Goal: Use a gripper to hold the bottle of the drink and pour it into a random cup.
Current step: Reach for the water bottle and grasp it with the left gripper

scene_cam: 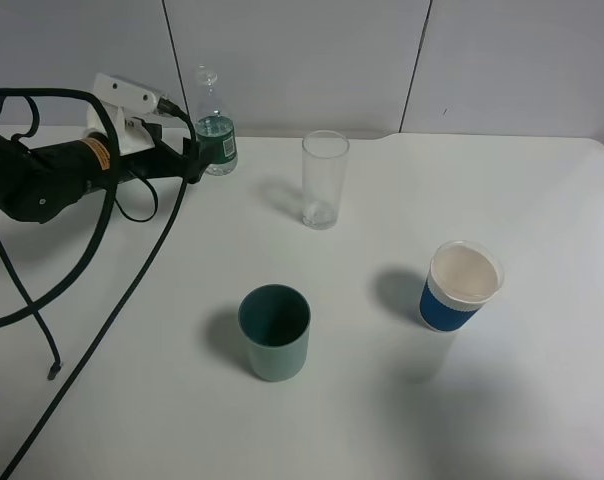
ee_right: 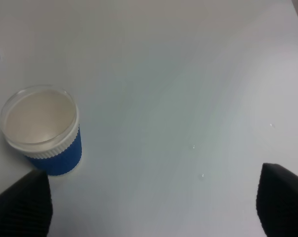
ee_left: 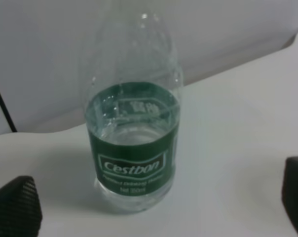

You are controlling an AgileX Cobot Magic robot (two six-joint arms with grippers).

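One Cestbon bottle [scene_cam: 214,125], three cups: tall clear glass [scene_cam: 324,180], teal cup [scene_cam: 274,332], blue cup [scene_cam: 461,287]. The bottle's upright at the table's [scene_cam: 542,400] back edge by the wall [scene_cam: 302,60], left of the glass. Left gripper [scene_cam: 192,160] is spread wide with the bottle just ahead of its fingers, not touching. Right gripper [ee_right: 151,202] only shows in its wrist view, also spread, near the blue cup. Lots of room up front.

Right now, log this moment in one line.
left gripper: open, at bottle, not gripping | glass: upright | right gripper: open, near blue cup
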